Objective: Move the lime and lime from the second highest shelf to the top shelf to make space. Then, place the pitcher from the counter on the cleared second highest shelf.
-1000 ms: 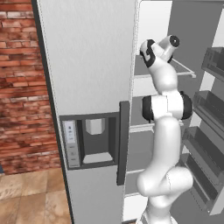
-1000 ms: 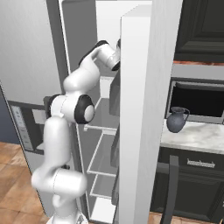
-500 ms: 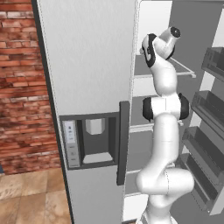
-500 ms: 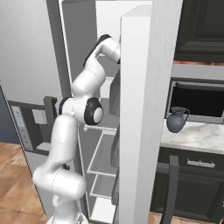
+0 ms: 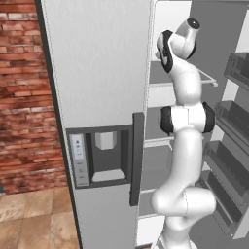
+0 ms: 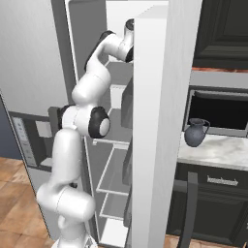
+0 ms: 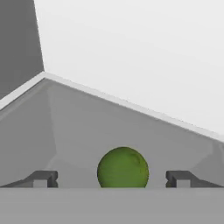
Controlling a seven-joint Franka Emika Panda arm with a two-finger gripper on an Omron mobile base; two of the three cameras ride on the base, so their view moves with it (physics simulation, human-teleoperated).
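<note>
Gripper (image 7: 111, 178) released, jaws spread wide either side of a lime (image 7: 123, 168) resting on the grey shelf (image 7: 87, 127), likely just deposited there.

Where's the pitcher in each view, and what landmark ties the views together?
Left base view: the pitcher is not in this picture.
Right base view: pitcher at right of centre, upright on the pale counter beside the fridge.
Hand view: not in this picture.
Shared landmark: the grey shelf that the arm reaches over in the open fridge.
</note>
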